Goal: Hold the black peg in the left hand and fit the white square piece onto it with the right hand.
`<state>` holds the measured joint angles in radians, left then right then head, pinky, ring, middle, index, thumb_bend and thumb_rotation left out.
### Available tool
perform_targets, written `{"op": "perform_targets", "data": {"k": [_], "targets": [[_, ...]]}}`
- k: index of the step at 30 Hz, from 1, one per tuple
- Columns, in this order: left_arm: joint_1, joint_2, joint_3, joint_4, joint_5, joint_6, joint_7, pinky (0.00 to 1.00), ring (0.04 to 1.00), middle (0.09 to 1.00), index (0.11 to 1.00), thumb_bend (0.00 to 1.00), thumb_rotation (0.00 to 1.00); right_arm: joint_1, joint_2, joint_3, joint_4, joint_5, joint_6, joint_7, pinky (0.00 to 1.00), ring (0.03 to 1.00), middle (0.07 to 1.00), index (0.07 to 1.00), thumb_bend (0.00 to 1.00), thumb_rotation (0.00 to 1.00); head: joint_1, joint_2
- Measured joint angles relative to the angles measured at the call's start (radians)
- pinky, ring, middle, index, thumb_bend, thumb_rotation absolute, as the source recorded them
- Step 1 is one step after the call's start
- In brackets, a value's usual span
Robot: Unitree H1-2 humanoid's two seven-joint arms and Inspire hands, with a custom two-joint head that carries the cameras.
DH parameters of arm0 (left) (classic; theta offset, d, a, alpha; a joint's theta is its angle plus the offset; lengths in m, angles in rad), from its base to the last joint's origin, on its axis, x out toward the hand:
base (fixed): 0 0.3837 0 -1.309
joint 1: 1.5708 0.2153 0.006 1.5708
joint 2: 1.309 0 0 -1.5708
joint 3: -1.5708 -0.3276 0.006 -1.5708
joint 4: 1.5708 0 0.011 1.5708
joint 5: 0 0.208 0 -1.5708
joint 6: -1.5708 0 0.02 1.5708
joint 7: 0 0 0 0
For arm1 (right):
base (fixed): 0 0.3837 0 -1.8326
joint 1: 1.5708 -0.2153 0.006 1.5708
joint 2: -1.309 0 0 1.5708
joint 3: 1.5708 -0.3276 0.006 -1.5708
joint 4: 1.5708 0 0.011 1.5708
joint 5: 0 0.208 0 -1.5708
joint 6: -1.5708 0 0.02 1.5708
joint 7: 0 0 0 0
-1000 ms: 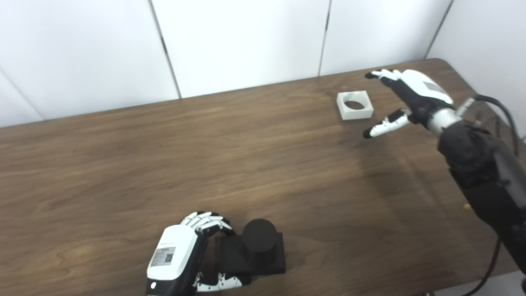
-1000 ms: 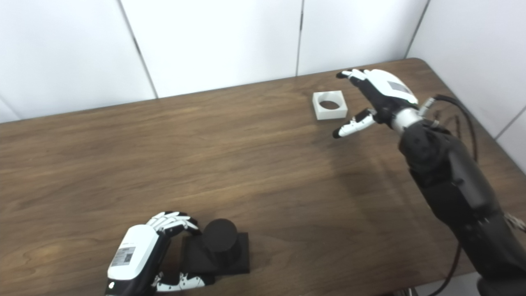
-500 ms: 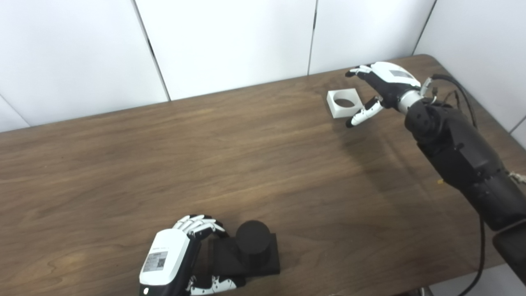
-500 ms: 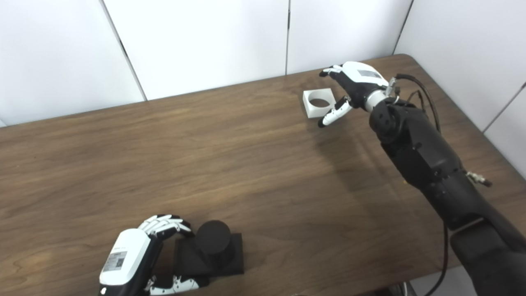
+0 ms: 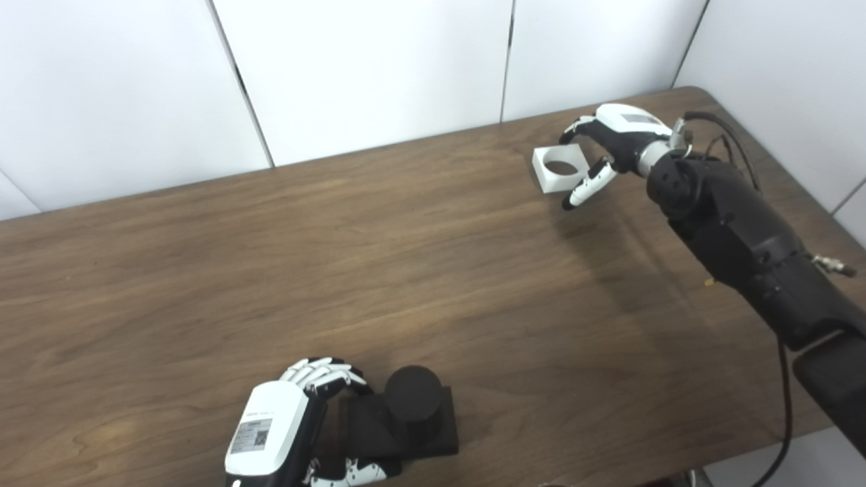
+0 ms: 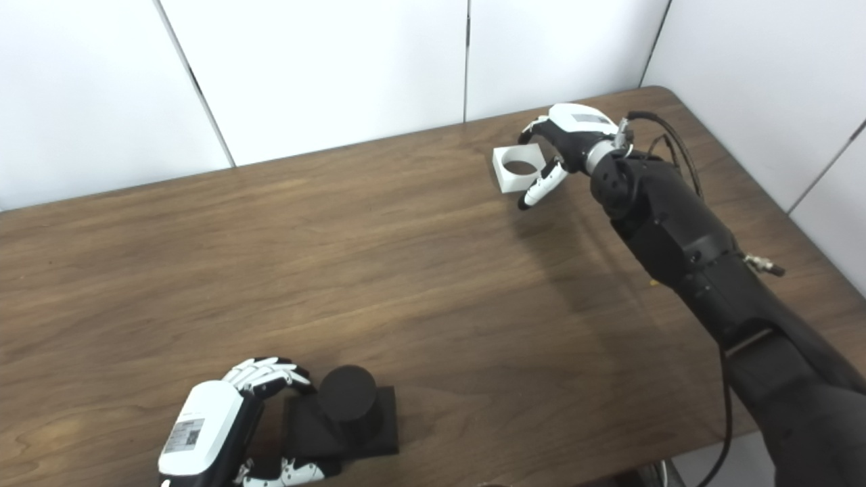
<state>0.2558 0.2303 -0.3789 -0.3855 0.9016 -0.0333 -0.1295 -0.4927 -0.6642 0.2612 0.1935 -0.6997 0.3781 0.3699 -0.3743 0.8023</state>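
The black peg, a short cylinder on a square black base, stands near the table's front edge. My left hand is curled around the base's left side, fingers over its far edge and thumb at its near edge. At the far right of the table lies the white square piece, a flat block with a round hole. My right hand hovers at its right side, open. The fingers arch over the far right corner and the thumb hangs by the near right corner. I cannot tell whether they touch the piece.
The brown wooden table runs up to white wall panels at the back and right. A black cable loops off my right forearm above the table's right end. My right arm stretches across the table's right side.
My right hand has reached forward and left to the white piece, fingers now curving over its corner. The camera has also shifted. The left hand and peg stay put.
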Motion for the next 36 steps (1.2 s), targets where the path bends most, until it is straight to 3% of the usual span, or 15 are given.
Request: {"op": "perform_targets", "data": {"k": [12, 36], "targets": [[0.005, -0.011, -0.001, -0.02, 0.018, 0.024, -0.022, 0.85, 0.794, 0.729, 0.482, 0.52, 0.05, -0.04, 0.001, 0.019, 0.064, -0.012, -0.002, -0.006, 0.9, 0.988, 0.943, 0.804, 0.82, 0.28, 0.008, 0.003], [0.009, -0.024, -0.001, -0.028, 0.031, 0.027, -0.033, 0.85, 0.796, 0.732, 0.482, 0.52, 0.05, -0.04, 0.0, 0.01, 0.016, 0.019, -0.011, 0.035, 0.86, 0.965, 0.924, 0.807, 0.84, 0.29, 0.029, 0.005]]}}
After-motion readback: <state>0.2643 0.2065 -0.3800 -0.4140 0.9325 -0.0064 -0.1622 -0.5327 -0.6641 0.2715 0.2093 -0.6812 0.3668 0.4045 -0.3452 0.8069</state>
